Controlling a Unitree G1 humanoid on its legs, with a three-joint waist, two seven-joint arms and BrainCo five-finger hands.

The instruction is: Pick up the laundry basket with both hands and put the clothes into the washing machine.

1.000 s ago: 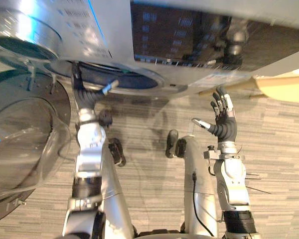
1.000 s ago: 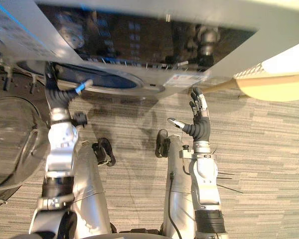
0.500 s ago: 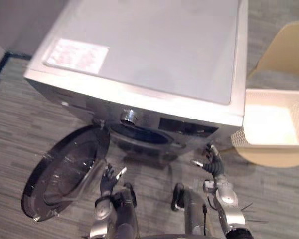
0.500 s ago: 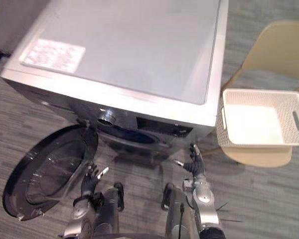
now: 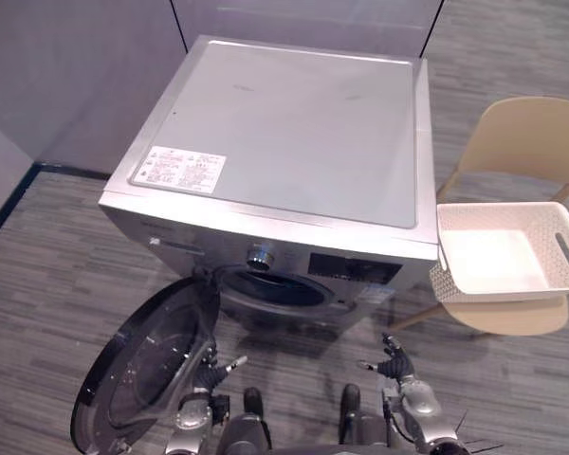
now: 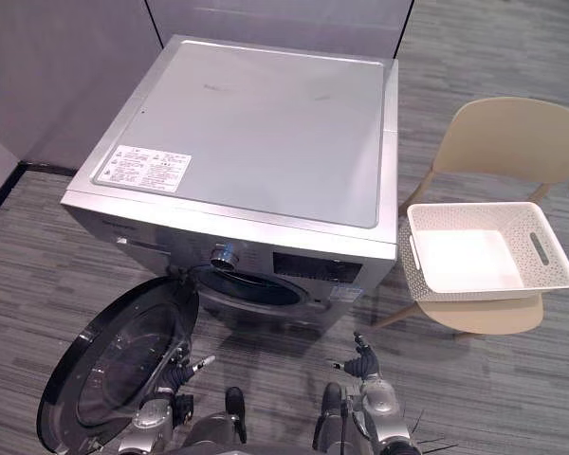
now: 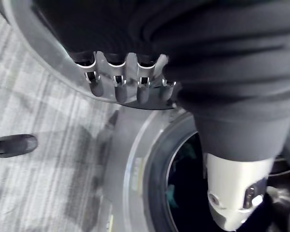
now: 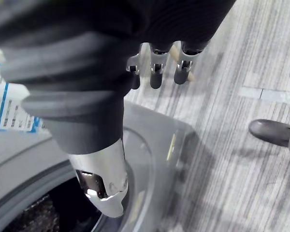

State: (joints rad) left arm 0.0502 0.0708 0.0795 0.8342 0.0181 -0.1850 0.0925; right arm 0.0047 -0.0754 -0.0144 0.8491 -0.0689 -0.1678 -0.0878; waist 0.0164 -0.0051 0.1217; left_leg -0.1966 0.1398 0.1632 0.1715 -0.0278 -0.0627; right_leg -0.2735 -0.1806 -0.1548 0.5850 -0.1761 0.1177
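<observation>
Far left, the washing machine's round door stood swung wide open over the grey striped floor, its inner glass turned upward. Your left hand was raised just beside the door's inner edge, in front of the machine. In the left wrist view its fingers lay in a loose, nearly straight row, apart from the thumb, and clasped nothing.

The washing machine itself was silver-grey, with a white label near the left front corner of its top and a dial above the drum opening. The drum was dark, and I could not tell what lay inside it.

Your right hand was held up before the machine's right front corner, about level with the left one, the two well apart. Its fingers were likewise relaxed and parted from the thumb, holding nothing.

To the right, the white perforated laundry basket sat upright on the seat of a beige chair. It stood just beside the machine's right side, with its pale bottom in plain view. The basket was well apart from both hands, and neither touched it.
</observation>
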